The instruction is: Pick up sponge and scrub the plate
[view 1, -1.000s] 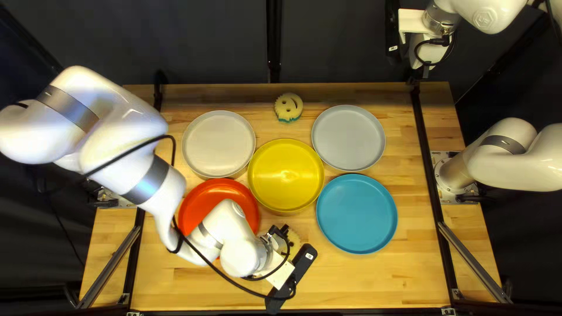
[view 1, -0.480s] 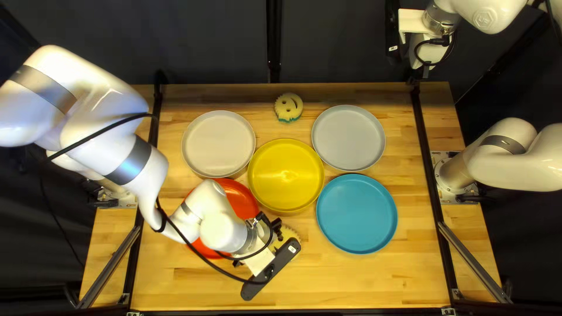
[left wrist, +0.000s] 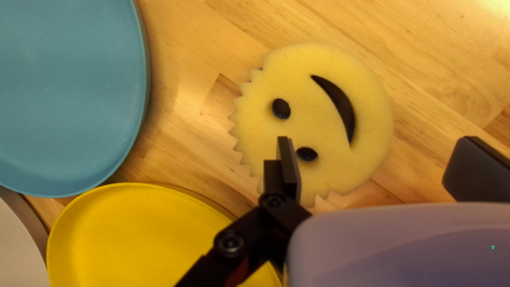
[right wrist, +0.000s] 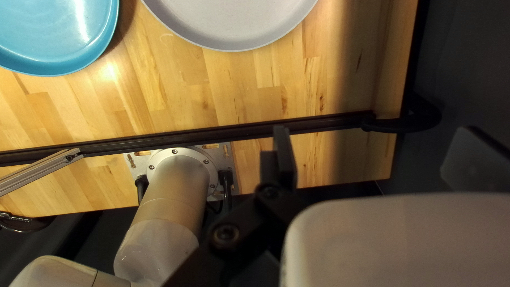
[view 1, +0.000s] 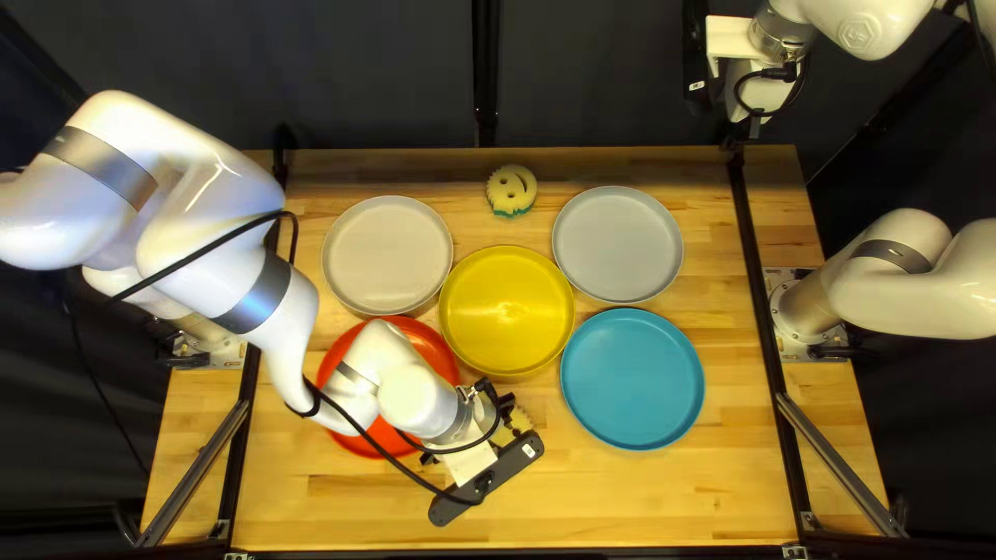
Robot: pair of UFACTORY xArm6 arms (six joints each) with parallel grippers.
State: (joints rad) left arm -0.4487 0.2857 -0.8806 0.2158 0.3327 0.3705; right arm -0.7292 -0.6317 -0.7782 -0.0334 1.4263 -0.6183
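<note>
The sponge (left wrist: 324, 117) lies flat on the bench (view 1: 664, 498), just to the near side of the yellow plate (view 1: 506, 311). Above it, the left pincer (view 1: 506, 407) is spread wide and grips nothing. Another sponge (view 1: 512, 190) sits beyond the yellow plate; the two grey plates flank it. Well apart from it, the right pincer (view 1: 749, 124) gapes, holding nothing.

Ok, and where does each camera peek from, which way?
Top left: above the table's near edge, slanting down; my left arm and right arm show.
Left wrist: on my wrist, looking down along my left gripper at a sponge.
Right wrist: on my wrist, looking along my right gripper at that arm's base.
Top left and left wrist share the yellow plate.
</note>
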